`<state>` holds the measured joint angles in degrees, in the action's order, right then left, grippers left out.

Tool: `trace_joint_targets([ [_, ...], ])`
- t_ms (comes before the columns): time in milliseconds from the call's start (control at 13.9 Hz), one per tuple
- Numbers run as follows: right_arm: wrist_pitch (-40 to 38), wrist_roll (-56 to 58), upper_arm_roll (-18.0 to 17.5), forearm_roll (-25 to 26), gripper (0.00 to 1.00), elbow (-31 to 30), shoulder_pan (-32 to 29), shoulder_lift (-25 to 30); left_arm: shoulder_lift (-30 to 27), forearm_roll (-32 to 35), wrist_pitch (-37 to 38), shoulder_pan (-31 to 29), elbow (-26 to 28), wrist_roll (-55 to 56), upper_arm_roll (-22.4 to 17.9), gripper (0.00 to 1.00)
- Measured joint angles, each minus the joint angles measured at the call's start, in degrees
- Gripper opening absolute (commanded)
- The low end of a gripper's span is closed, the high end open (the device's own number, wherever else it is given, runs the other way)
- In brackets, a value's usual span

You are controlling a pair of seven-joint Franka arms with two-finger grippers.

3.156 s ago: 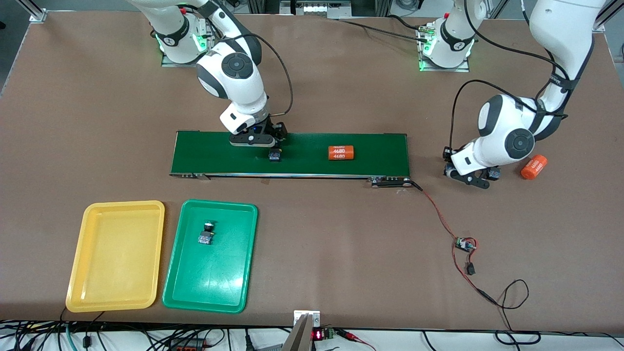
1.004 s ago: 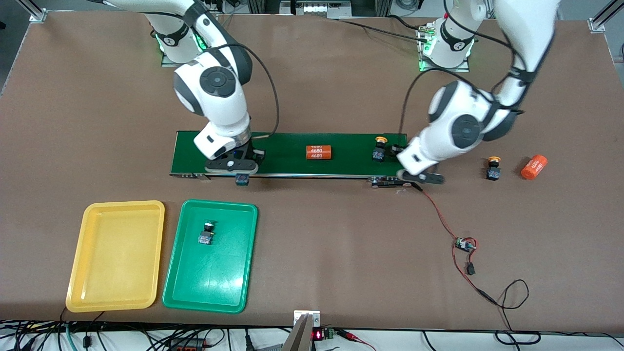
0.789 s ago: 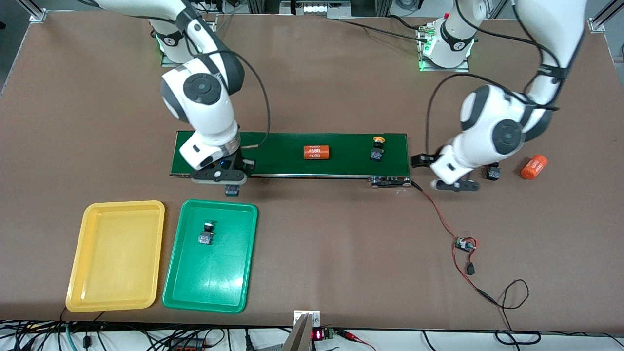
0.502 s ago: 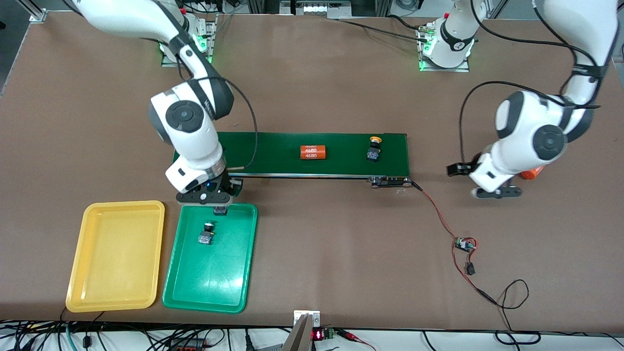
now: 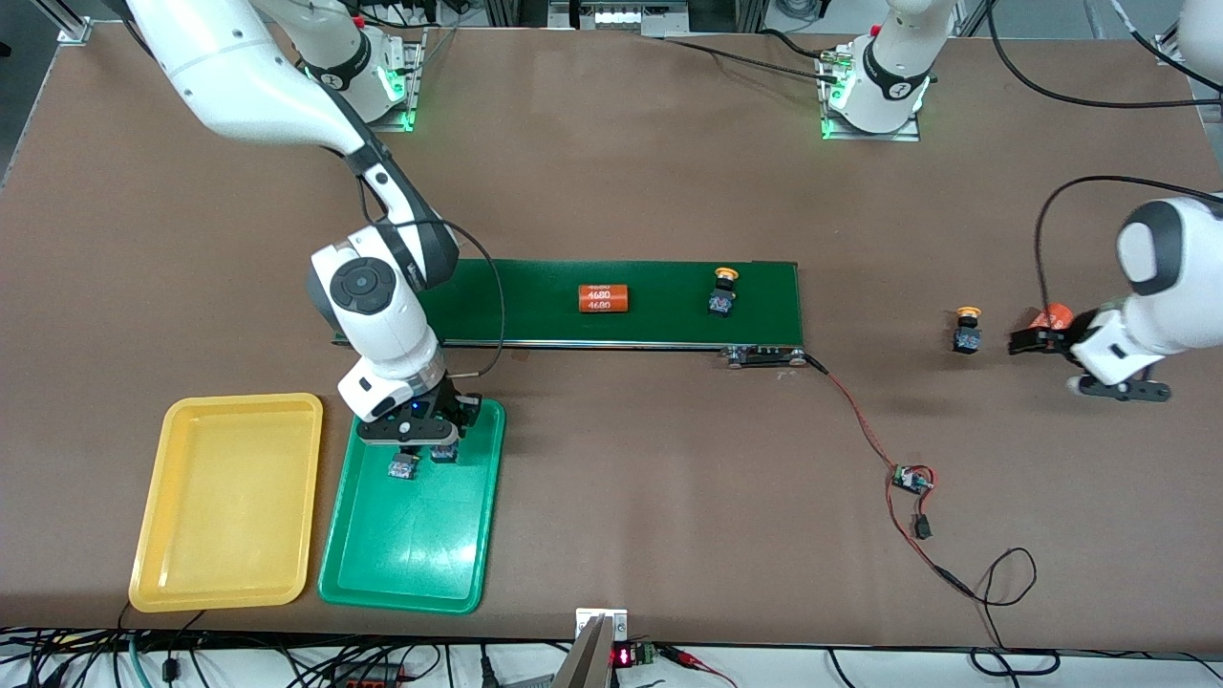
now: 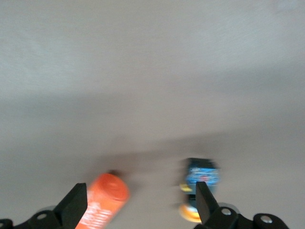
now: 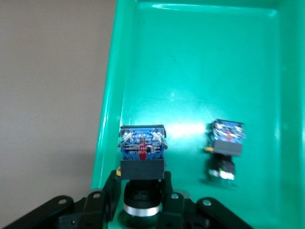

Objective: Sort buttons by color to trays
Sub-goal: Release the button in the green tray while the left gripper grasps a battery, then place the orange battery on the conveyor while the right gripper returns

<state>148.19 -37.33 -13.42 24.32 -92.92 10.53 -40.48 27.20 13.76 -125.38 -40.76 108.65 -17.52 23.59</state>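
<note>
Carrying a green button off the conveyor belt, your right claw is pinching it over the green tray; release next. Left claw is moving, spread, away from the table's yellow button.

Four buttons in all. Two have yellow caps: one on the belt, one on the bare table toward the left arm's end. The other two are at the green tray: one lying in it, one over it; their cap colour is hard to make out.

Two trays, side by side: that green one and a yellow one.

Two orange cylinders: one on the belt, marked 4680, and one on the table, partly hidden by the left arm.

One belt. Two robot arms.
</note>
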Motion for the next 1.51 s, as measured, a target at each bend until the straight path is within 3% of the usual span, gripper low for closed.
trace_joint_targets([
  [359,8.0,1.1,3.3,1.6,0.28,0.5,0.1,-4.7,6.0,11.5,-1.6,-4.7,-1.6,-14.3,0.3,1.00],
  [430,8.3,1.4,3.6,1.6,0.35,0.7,0.1,-5.0,6.3,12.0,-1.6,-4.7,-1.5,-16.7,0.4,1.00],
  [502,8.4,1.5,3.7,1.6,0.51,0.7,0.1,-5.2,6.5,12.1,-1.4,-4.8,-1.4,-18.7,0.4,1.00],
  [717,8.5,1.5,3.7,1.6,0.80,0.8,0.3,-5.2,6.8,12.1,-0.3,-5.8,-0.3,-21.7,0.4,1.00],
  [1004,8.5,1.5,3.7,1.6,0.86,0.9,0.4,-5.2,7.2,12.1,1.2,-6.3,0.6,-23.3,0.4,0.99],
  [1148,8.7,1.5,3.7,1.6,1.00,1.0,0.5,-5.2,7.7,12.1,1.3,-6.7,1.0,-24.8,0.5,0.70],
  [1291,8.7,1.5,3.7,1.6,1.00,1.5,0.5,-5.1,8.6,12.1,1.2,-7.2,1.0,-28.0,0.6,0.31],
  [1363,8.7,1.5,3.7,1.6,1.00,1.7,0.5,-4.9,8.8,12.1,1.2,-7.4,1.0,-29.3,0.9,0.16],
  [1506,7.8,1.5,3.7,1.6,1.00,2.0,0.5,-4.0,8.7,12.1,1.1,-7.5,0.8,-30.0,2.2,0.01],
])
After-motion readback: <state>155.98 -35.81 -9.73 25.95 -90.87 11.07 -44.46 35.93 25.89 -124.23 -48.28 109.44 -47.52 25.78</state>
